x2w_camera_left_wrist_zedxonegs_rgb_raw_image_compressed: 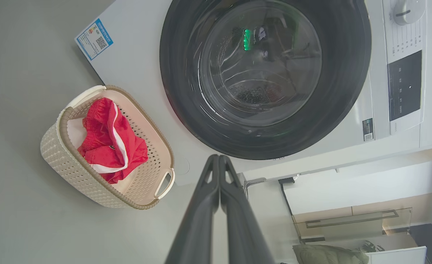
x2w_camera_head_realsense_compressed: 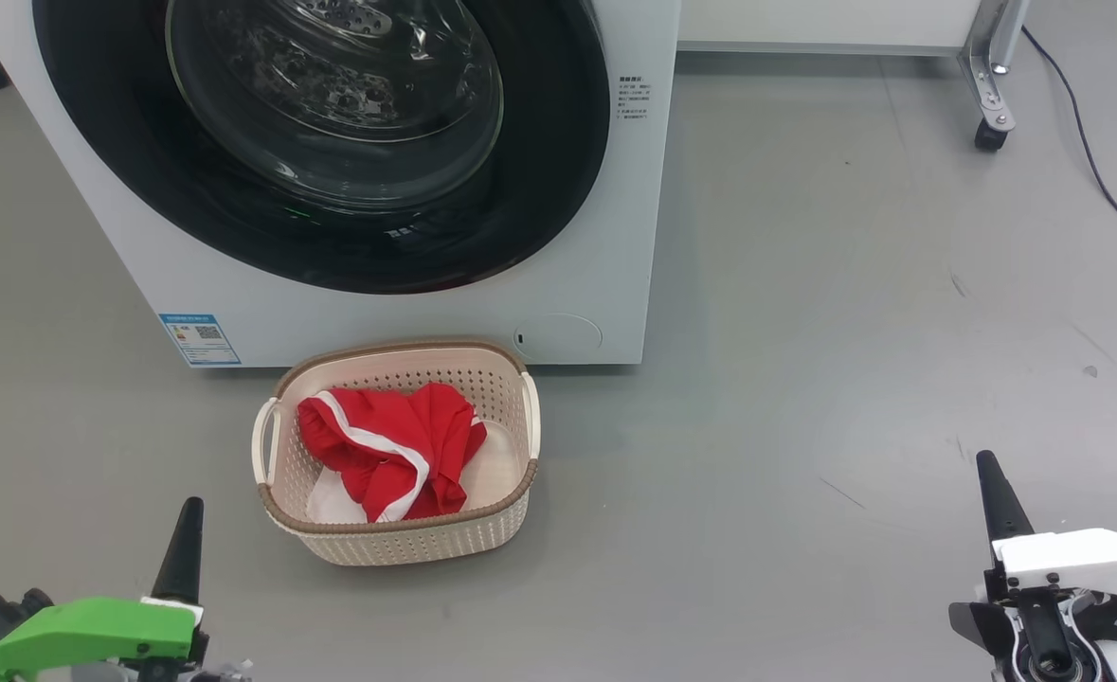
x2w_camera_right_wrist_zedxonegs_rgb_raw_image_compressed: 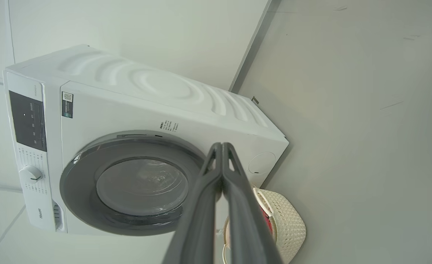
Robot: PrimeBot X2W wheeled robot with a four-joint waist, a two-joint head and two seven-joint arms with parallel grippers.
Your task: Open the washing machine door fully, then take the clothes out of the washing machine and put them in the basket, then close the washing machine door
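The white washing machine [x2w_camera_head_realsense_compressed: 577,237] stands ahead with its round black-rimmed door [x2w_camera_head_realsense_compressed: 331,227] closed flat against the front; the door [x2w_camera_left_wrist_zedxonegs_rgb_raw_image_compressed: 263,77] shows glass and steel drum behind it, and the door [x2w_camera_right_wrist_zedxonegs_rgb_raw_image_compressed: 128,183] looks the same from the right. On the floor in front sits the cream basket [x2w_camera_head_realsense_compressed: 397,540] holding the red and white clothes [x2w_camera_head_realsense_compressed: 387,445]. My left gripper [x2w_camera_head_realsense_compressed: 189,516] is shut and empty at the lower left, well back from the basket [x2w_camera_left_wrist_zedxonegs_rgb_raw_image_compressed: 91,176]. My right gripper [x2w_camera_head_realsense_compressed: 989,474] is shut and empty at the lower right.
Grey floor surrounds the machine. A white frame on a caster wheel [x2w_camera_head_realsense_compressed: 991,133] stands at the back right, with a black cable [x2w_camera_head_realsense_compressed: 1098,180] trailing across the floor beside it. A blue label [x2w_camera_head_realsense_compressed: 200,339] marks the machine's lower left front.
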